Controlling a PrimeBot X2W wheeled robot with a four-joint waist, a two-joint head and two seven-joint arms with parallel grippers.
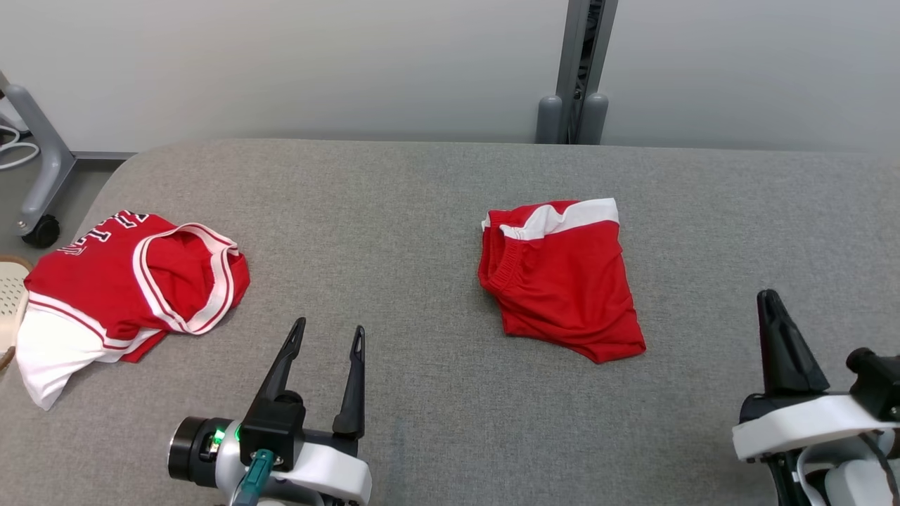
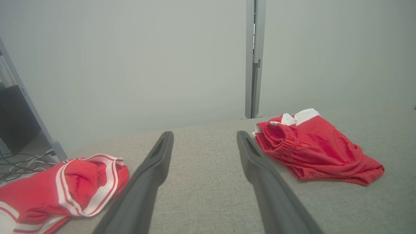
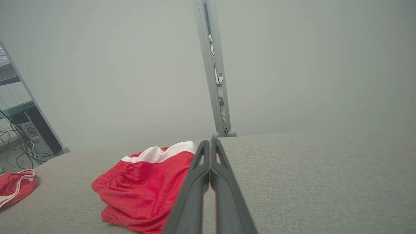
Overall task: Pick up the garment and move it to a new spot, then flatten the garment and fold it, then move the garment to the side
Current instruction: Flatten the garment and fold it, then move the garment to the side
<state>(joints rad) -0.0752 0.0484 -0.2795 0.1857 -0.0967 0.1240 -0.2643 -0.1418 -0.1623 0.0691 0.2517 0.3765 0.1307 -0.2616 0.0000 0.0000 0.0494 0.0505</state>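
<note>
Red shorts (image 1: 562,281) with a white band lie loosely folded on the grey padded table (image 1: 408,204), right of centre. They also appear as the red shorts (image 2: 318,146) in the left wrist view and the red shorts (image 3: 146,182) in the right wrist view. A crumpled red and white jersey (image 1: 126,281) lies at the table's left edge. My left gripper (image 1: 330,327) stands open near the front edge between the two garments, holding nothing. My right gripper (image 1: 768,299) is shut and empty at the lower right, to the right of the shorts.
A grey metal post (image 1: 576,70) rises behind the table's far edge. A wheeled stand leg (image 1: 42,176) and a pale perforated object (image 1: 10,295) sit beyond the left edge. Bare grey table surface lies between the garments and to the right of the shorts.
</note>
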